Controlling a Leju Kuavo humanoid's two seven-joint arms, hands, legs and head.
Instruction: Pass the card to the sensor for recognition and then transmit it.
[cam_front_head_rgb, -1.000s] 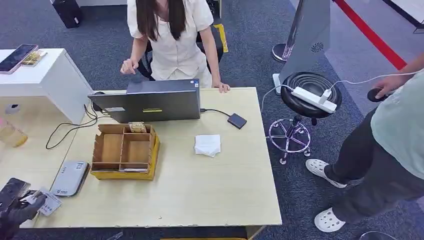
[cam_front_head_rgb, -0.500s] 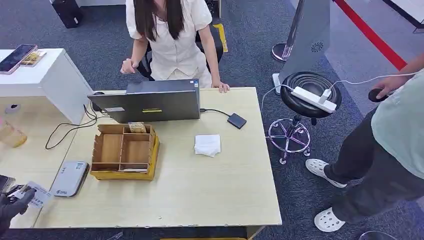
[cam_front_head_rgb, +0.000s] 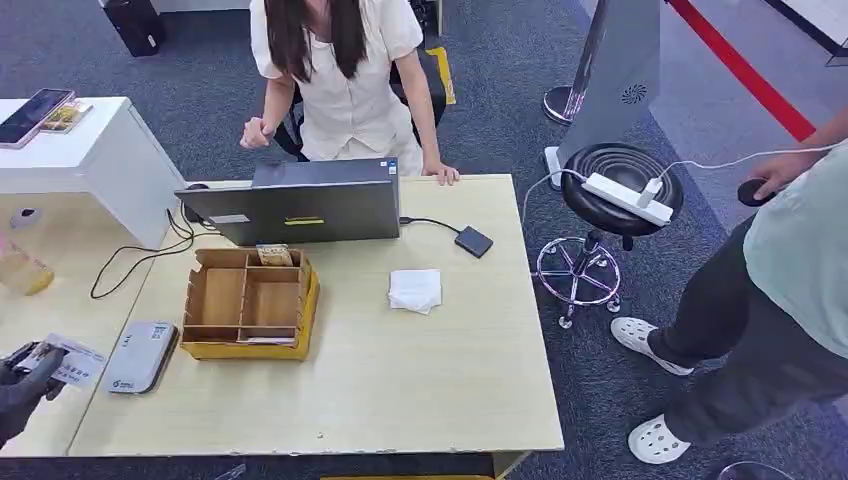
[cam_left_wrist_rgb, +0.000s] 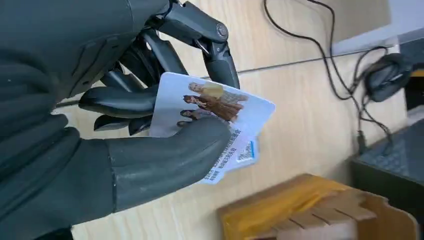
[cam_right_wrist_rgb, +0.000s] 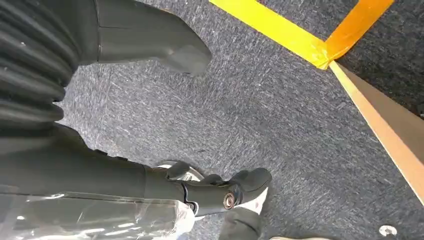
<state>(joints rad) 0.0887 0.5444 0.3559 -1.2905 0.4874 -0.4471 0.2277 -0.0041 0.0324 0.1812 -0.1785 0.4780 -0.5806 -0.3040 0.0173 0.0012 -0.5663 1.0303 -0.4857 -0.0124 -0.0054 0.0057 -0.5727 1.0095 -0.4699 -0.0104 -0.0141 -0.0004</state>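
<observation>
Left robot hand (cam_front_head_rgb: 22, 385) pinches the card (cam_front_head_rgb: 76, 365) between thumb and fingers at the near-left worktop (cam_front_head_rgb: 400, 390) edge, just beside the grey sensor (cam_front_head_rgb: 140, 355). Right robot hand (cam_right_wrist_rgb: 220, 197) hangs over the floor, holding nothing. The shallow pinch risks the card slipping or tilting off the sensor; farther on, the cardboard organiser (cam_front_head_rgb: 250, 303) could catch a wide sweep.

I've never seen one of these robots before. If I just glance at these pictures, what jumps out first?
Probably the robot's dark left hand, pinching a printed card between thumb and fingers at the near left corner of the pale wooden table. Next, the compartmented cardboard box in the middle, with a grey card reader beside it. Behind an open laptop a person in white sits facing the robot.
</observation>
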